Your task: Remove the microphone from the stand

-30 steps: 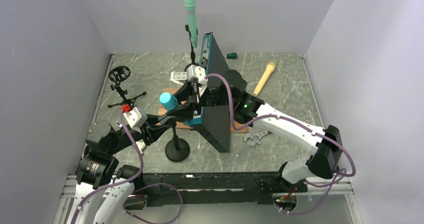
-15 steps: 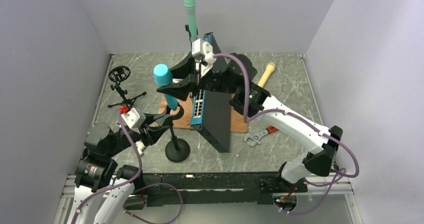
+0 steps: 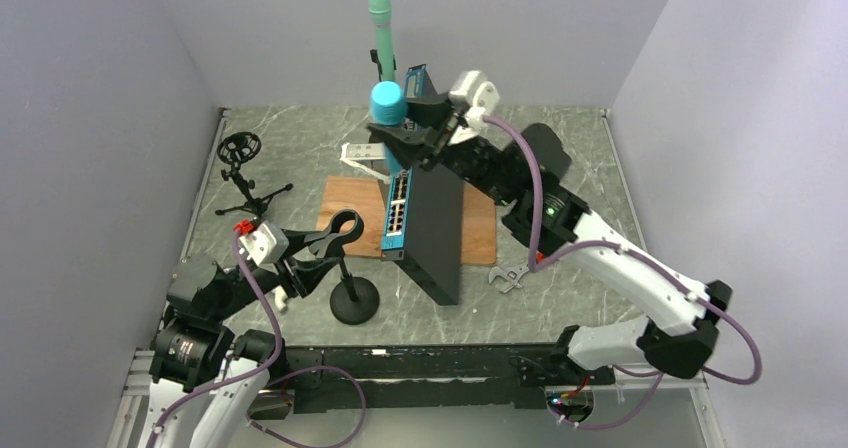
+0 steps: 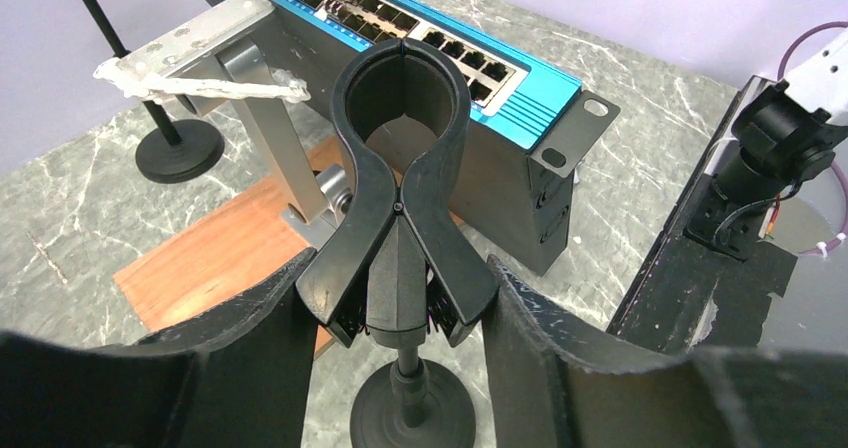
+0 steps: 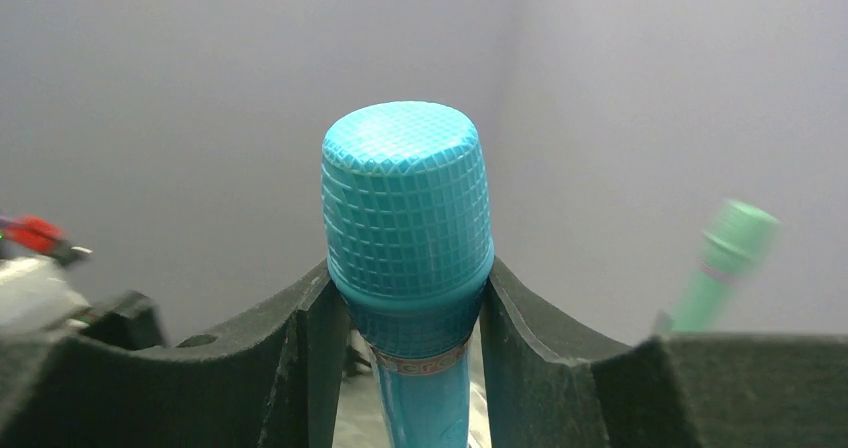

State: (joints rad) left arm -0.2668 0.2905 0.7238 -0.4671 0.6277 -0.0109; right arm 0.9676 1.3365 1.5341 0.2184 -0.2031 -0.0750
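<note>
- top external view: the blue microphone (image 3: 387, 101) is seen held upright in the right jaws, raised above the network switch (image 3: 440, 238) toward the back of the surface (image 3: 290, 148).
- the right jaws are closed on its body, just under the head.
- the stand (image 3: 354, 300) is seen near the front, well apart from the microphone, its clip (image 4: 400, 168) empty.
- the left jaws are pressed against both sides of the clip's lower legs.

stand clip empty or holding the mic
Empty: the clip has nothing inside; the right gripper holds the blue microphone away from it.
</note>
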